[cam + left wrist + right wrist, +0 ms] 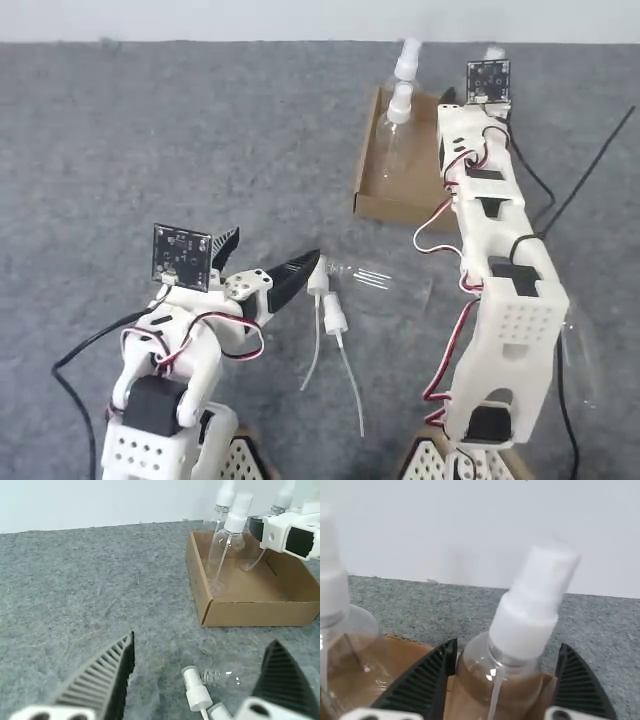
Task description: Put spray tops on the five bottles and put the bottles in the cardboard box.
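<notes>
My right gripper (509, 647) is open over the cardboard box (372, 195), one finger on each side of an upright clear bottle (495, 675) with a white spray top (532, 605). Two more capped bottles (398, 110) stand in the box. My left gripper (275, 245) is open low over the grey mat. Just past its fingertips lie two loose spray tops (320, 278) with long tubes. Beside them a clear uncapped bottle (385, 280) lies on its side. In the left wrist view, one spray top (196, 692) and the lying bottle (220, 677) sit between the fingers.
Another clear bottle (582, 350) lies beside the right arm (500, 260) near its base. The box sits near the far edge, a little short of a white wall. Cables trail from both arms. Open grey mat lies to the left of the box.
</notes>
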